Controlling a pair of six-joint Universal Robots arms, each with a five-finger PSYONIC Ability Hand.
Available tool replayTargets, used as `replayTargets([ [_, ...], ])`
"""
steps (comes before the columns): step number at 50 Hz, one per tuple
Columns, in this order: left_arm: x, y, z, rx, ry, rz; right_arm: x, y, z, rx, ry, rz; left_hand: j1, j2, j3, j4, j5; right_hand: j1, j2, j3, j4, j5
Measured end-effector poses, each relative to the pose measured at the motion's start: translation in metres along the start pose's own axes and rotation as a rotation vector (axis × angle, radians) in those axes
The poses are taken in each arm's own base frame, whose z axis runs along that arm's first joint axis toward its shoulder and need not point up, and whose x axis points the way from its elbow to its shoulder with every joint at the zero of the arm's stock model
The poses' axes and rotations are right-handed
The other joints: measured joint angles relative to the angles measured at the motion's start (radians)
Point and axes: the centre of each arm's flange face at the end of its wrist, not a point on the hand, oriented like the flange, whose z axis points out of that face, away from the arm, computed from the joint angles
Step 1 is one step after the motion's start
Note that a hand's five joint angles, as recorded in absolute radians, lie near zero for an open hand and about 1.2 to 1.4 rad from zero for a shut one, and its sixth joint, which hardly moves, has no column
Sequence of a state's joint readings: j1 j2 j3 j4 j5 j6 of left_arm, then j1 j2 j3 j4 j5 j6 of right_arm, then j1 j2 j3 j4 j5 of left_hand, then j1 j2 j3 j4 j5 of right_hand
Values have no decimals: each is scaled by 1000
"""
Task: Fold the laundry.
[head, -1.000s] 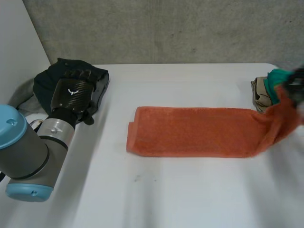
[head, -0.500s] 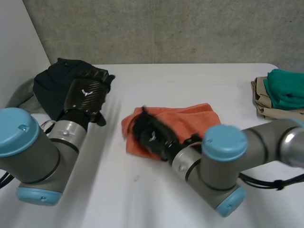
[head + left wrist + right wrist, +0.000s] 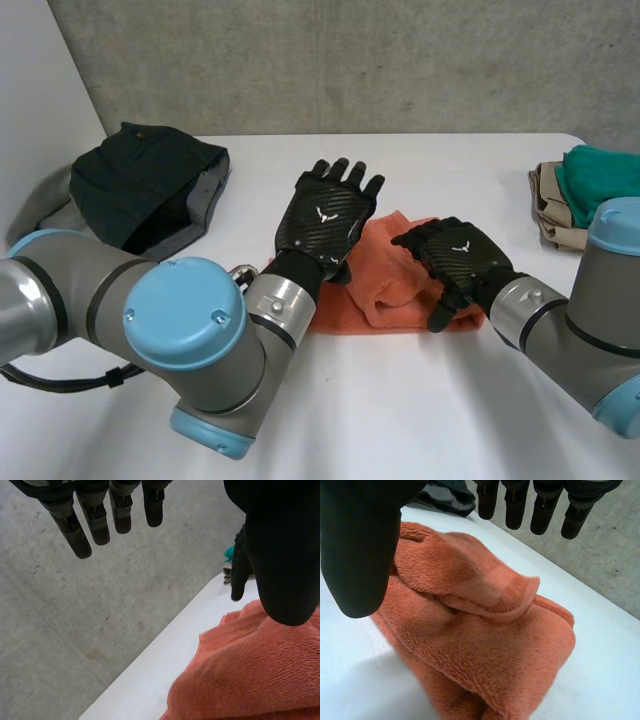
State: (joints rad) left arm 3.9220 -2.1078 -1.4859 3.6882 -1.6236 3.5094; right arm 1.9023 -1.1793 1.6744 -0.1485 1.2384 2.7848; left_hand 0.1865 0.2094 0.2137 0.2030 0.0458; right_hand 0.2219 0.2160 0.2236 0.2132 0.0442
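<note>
Currently: orange towel (image 3: 390,280) lies bunched and loosely doubled at the middle of the white tabletop (image 3: 420,400), well clear of every edge. Left hand (image 3: 328,215) is over the towel's left end, fingers straight and spread, grasping nothing; in its wrist view the towel (image 3: 250,675) lies under the palm. Right hand (image 3: 455,250) is over the towel's right end, fingers relaxed, released, no cloth pinched. Dark garment (image 3: 140,185) heaped at the far left corner. Green and beige folded stack (image 3: 600,185) at the right edge.
</note>
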Motion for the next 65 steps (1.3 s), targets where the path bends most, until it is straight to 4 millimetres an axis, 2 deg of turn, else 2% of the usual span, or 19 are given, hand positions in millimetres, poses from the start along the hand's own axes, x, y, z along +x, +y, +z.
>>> replayTargets([
  [12,-8,6,-5,-37,-42,0,34,-10,4,27,113,-7,0,0,0,0,0,0,0,0,0,0],
  [17,-12,8,-9,-55,-46,1,41,-16,7,29,129,-10,0,0,0,0,0,14,19,16,31,33],
  [25,-45,4,-19,-78,-116,-3,35,-1,34,-32,69,4,0,0,0,0,0,139,138,137,148,150],
  [31,-68,-1,-29,-80,-167,-19,14,8,58,-43,5,-10,0,0,0,0,0,293,292,288,293,293],
  [33,-75,-1,-34,-83,-184,-30,7,8,67,-37,-10,-23,0,0,0,0,0,776,793,754,765,755],
  [35,-80,-2,-37,-85,-197,-38,4,5,73,-27,-9,-39,0,0,0,0,0,862,937,914,925,901],
  [39,-89,-4,-44,-85,-221,-52,0,-12,79,18,20,-103,0,0,0,0,0,862,956,959,980,924],
  [40,-94,-5,-47,-82,-235,-55,-5,-25,79,56,37,-157,0,0,0,0,0,862,956,959,982,924],
  [41,-95,-5,-47,-82,-238,-56,-5,-27,79,62,39,-166,0,0,0,0,0,862,956,959,982,924],
  [45,-108,-9,-52,-73,-277,-56,-36,-54,77,165,20,-336,0,0,0,0,0,862,956,961,983,931],
  [46,-113,-10,-53,-70,-292,-55,-56,-58,75,202,-20,-415,0,0,0,0,0,862,956,961,984,937],
  [49,-120,-10,-54,-69,-313,-52,-96,-55,71,261,-119,-563,0,0,0,0,0,862,956,962,984,940],
  [50,-121,-10,-54,-69,-316,-52,-102,-53,70,268,-138,-586,0,0,0,0,0,862,956,961,984,940],
  [51,-124,-10,-54,-70,-326,-51,-127,-44,66,299,-215,-686,0,0,0,0,0,844,906,904,929,903],
  [52,-124,-10,-55,-70,-327,-51,-131,-42,66,304,-228,-703,0,0,0,0,0,829,873,871,885,876],
  [53,-126,-9,-55,-72,-333,-50,-152,-30,62,331,-296,-801,0,0,0,0,0,582,605,610,625,605],
  [56,-128,-9,-55,-73,-338,-50,-173,-13,56,361,-362,-933,0,0,0,0,0,155,173,192,206,179],
  [60,-128,-11,-53,-64,-340,-50,-177,-9,53,358,-354,-1010,0,0,0,0,0,-5,-5,-13,-2,4],
  [65,-130,-18,-48,-32,-343,-51,-153,-27,50,317,-287,-880,0,0,0,0,0,-5,-5,-13,-3,1],
])
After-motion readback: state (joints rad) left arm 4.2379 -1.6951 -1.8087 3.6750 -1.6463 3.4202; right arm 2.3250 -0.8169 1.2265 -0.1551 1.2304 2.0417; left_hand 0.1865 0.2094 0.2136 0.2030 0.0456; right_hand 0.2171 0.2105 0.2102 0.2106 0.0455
